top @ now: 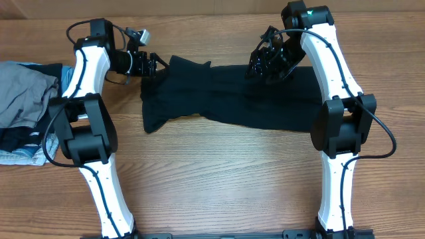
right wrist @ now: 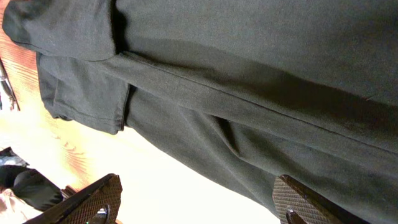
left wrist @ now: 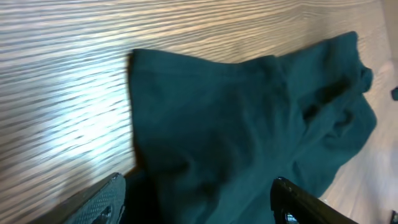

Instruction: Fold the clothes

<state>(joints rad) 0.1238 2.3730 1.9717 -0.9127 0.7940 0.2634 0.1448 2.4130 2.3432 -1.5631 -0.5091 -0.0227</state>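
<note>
The wooden table [top: 219,179] fills the overhead view, its grain running from the left edge to the right edge. The dark garment [top: 226,99] lies spread flat on the far half, closer to the far edge than to the near one, stretching from the left arm across to the right arm. Its left end is wider and uneven, with one flap reaching toward the near edge. It looks almost black from overhead and dark teal in the left wrist view [left wrist: 249,124]. The right wrist view shows a long seam and a folded-over layer on it [right wrist: 249,74].

A pile of other clothes [top: 23,99] sits at the left edge of the table, well apart from the garment. A grey piece lies on top, with darker and pale pieces under it.

The left claw [top: 154,64] is at the garment's far left corner. In its own view, the fingers [left wrist: 102,202] stand wide apart, so it is open, with cloth and bare wood below it. The right claw [top: 265,65] hangs over the garment's far edge, toward its right end. Its fingers [right wrist: 99,202] are also spread wide over the cloth, gripping nothing.
</note>
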